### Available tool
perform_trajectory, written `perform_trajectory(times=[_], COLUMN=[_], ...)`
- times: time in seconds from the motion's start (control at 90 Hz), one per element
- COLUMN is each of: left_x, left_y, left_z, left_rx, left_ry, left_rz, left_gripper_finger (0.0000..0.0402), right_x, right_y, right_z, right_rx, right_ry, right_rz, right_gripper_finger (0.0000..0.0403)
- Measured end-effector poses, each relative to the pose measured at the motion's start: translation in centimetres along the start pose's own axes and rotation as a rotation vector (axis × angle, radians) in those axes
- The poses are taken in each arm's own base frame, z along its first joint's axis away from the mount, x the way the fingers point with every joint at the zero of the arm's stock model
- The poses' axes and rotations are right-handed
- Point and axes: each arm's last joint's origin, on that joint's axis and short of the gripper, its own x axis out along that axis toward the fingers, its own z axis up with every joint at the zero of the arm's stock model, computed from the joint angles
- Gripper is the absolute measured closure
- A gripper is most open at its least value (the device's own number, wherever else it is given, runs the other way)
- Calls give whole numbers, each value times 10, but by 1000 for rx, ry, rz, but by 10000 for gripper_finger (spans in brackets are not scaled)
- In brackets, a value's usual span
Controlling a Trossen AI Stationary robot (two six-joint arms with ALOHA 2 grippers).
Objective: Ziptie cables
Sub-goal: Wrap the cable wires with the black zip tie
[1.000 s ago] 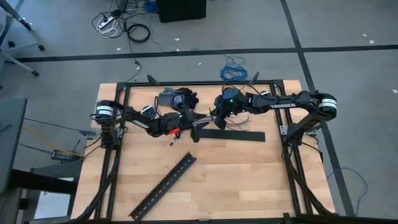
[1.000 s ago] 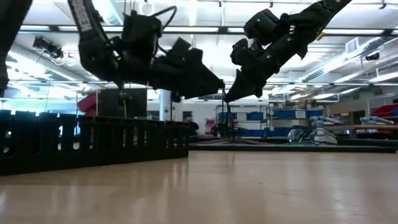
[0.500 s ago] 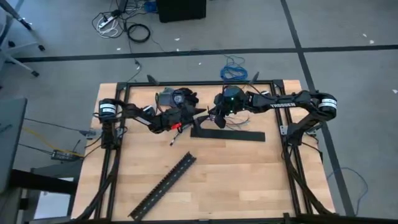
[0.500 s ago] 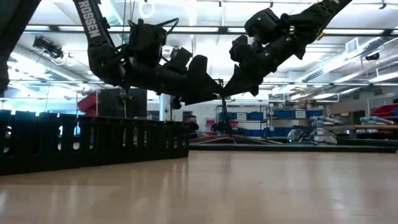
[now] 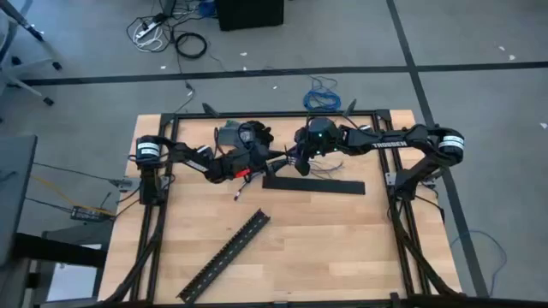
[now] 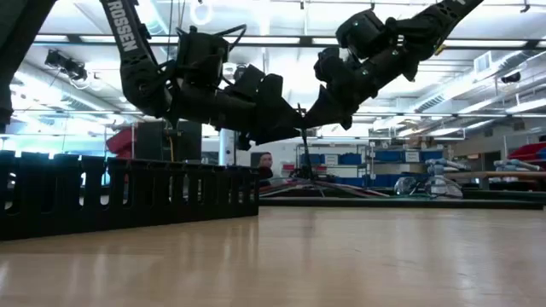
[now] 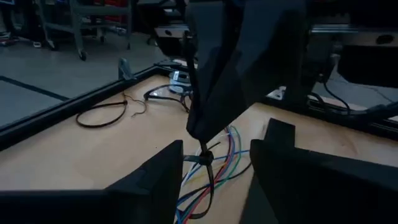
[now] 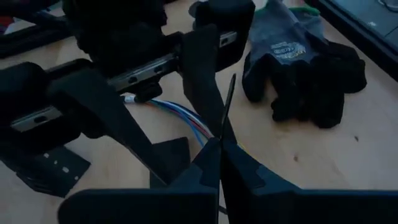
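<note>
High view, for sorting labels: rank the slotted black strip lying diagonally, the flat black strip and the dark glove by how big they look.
1. Slotted black strip, longest.
2. Flat black strip, a bit shorter and similar in width.
3. Dark glove, clearly smallest, though partly hidden by the left arm.

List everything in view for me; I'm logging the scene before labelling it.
cables: one bundle, blue, red, green and white, far middle of the table, between the two end effectors
zip tie: one, black, thin strip gripped by the right end effector at the bundle
flat strip: one, black, beside the bundle
slotted duct: one, black, lying diagonally on the near left
glove: one, grey and black, far side of the table
table: one, light wood
left end effector: one, dark, open astride the cables
right end effector: one, dark, shut on the zip tie
</note>
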Motion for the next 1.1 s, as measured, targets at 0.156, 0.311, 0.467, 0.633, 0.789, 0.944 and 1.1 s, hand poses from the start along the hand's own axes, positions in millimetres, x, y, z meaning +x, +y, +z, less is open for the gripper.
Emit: perform_trajectory(times=[0.156,0.311,0.467,0.633,0.789,0.944,1.1], left_x=[0,0,0,0,0,1,1], left_y=[0,0,0,0,0,0,0], left_z=[-1,0,0,0,0,1,0], left_rx=[1,5,6,8,8,27,29], left_ry=[6,5,5,5,5,1,11], left_rz=[3,2,3,4,3,1,3], left_gripper_finger=[251,286,320,338,339,339,341], right_x=[0,0,0,0,0,0,0], right_y=[0,0,0,0,1,1,1], right_z=[0,0,0,1,2,3,3], right_rx=[1,3,3,2,4,4,4], right_ry=[1,1,-1,-5,-19,-23,-23], right_rz=[2,5,6,10,37,37,36], right_gripper_finger=[403,403,403,403,403,403,402])
